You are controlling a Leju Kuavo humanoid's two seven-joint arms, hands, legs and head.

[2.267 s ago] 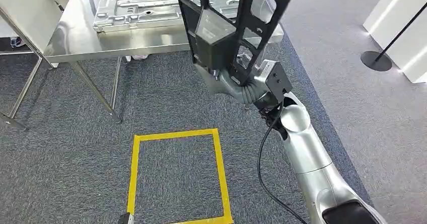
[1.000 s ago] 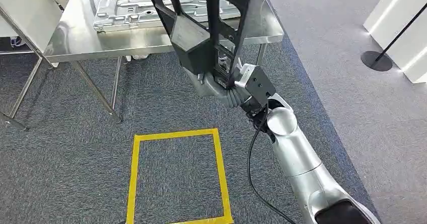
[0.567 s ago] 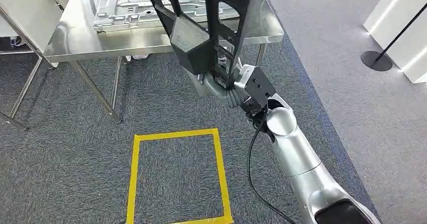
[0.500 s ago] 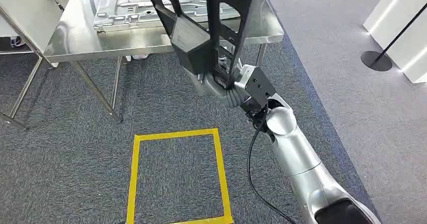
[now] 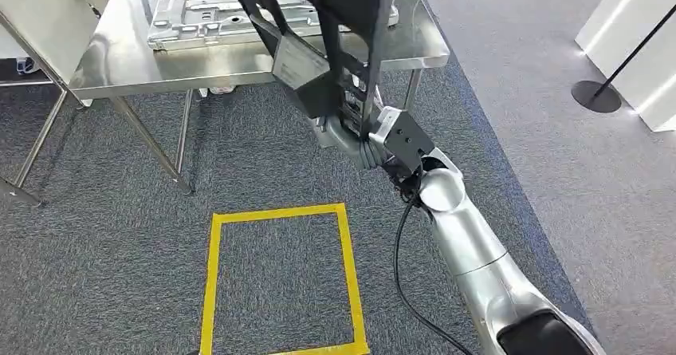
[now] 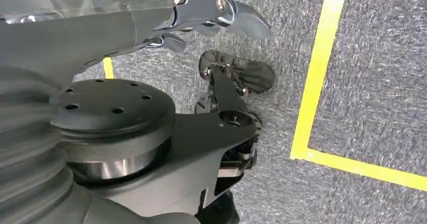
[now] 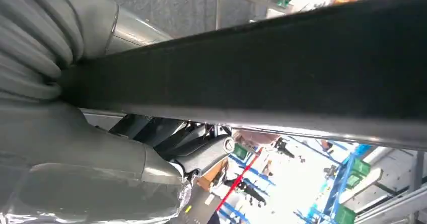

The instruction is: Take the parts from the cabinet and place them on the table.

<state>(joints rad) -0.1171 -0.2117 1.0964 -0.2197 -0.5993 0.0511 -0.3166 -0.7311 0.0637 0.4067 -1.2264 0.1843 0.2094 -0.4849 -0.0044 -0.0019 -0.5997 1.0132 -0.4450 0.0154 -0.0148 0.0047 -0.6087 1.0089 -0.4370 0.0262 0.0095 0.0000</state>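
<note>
Pale label, writing apparently unreadable

Right arm: smooth silver shell segments joined at a rounded silver cap, with a dark patch at the shoulder end. A thin black cable loops alongside the forearm. Wrist: black box-shaped module and grey ribbed cover. Left hand: grey glossy fingers with small metal pivot screws.

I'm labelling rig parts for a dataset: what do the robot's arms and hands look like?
The right arm is smooth silver, with a black cable looping beside it, a grey ribbed wrist cover and a black box. The left hand has a grey thumb and darker fingers.
</note>
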